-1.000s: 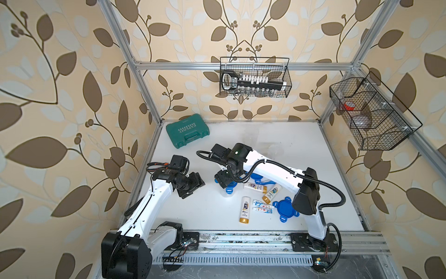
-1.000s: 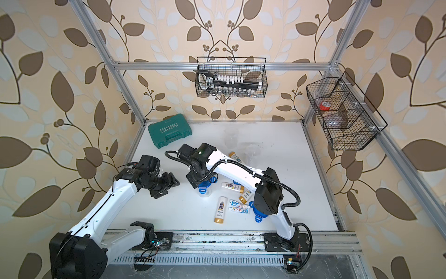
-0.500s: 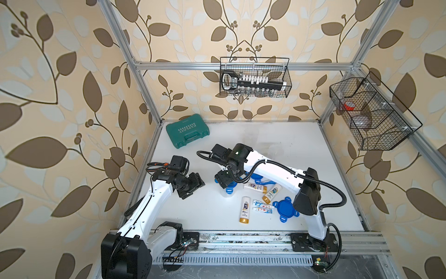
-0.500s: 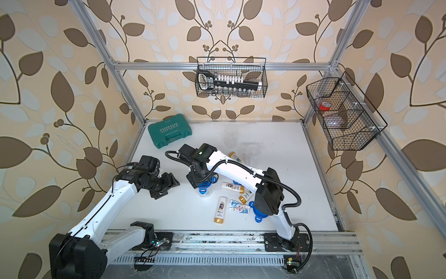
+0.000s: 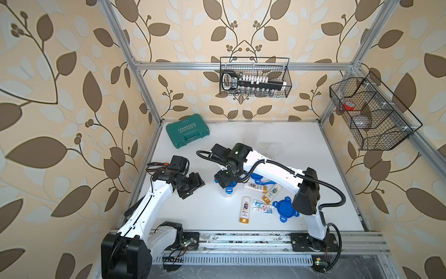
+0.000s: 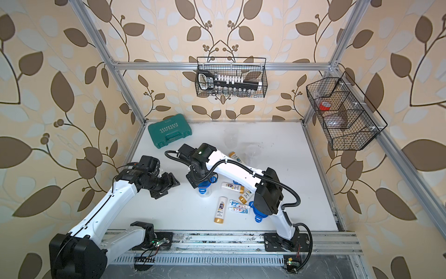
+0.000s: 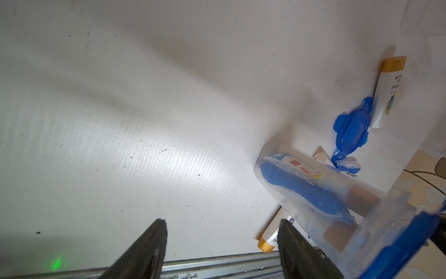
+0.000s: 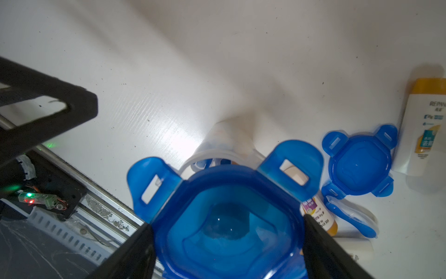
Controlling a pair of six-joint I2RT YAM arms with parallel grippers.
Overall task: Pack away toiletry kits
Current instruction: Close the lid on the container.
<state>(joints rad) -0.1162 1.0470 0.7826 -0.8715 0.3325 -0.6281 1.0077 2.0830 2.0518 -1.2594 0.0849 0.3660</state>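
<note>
In both top views the right gripper (image 5: 225, 183) reaches to the middle of the white table (image 5: 277, 145). Its jaws are closed on the sides of a blue lid (image 5: 229, 189), which it holds over the mouth of a clear jar (image 5: 228, 195) standing there. The left gripper (image 5: 193, 186) hovers just left of the jar, pointing toward it, jaws spread and empty. Right of the jar lie gold-capped bottles (image 5: 245, 209) and two toothpaste tubes (image 5: 263, 207) side by side. A second lid (image 5: 284, 209) lies flat near the right arm's elbow. In a top view one more bottle (image 6: 235, 156) lies farther back, behind that arm. A green case (image 5: 187, 130) sits in the far left corner.

The left wrist view shows its two black fingers (image 7: 149, 248) well apart with table, a bottle's gold cap and the metal rail between them. Beyond them, the jar holds a blue toothbrush (image 7: 301, 190) and a packed tube (image 7: 298, 169), with the lid at its mouth.

In the right wrist view, the black fingers (image 8: 323, 246) press against opposite edges of the lid, whose tabs flare outward. The jar's rim shows just beyond it. The second lid lies to the side, touching a bottle, with a loose toothbrush (image 8: 352, 219) just beside it.
</note>
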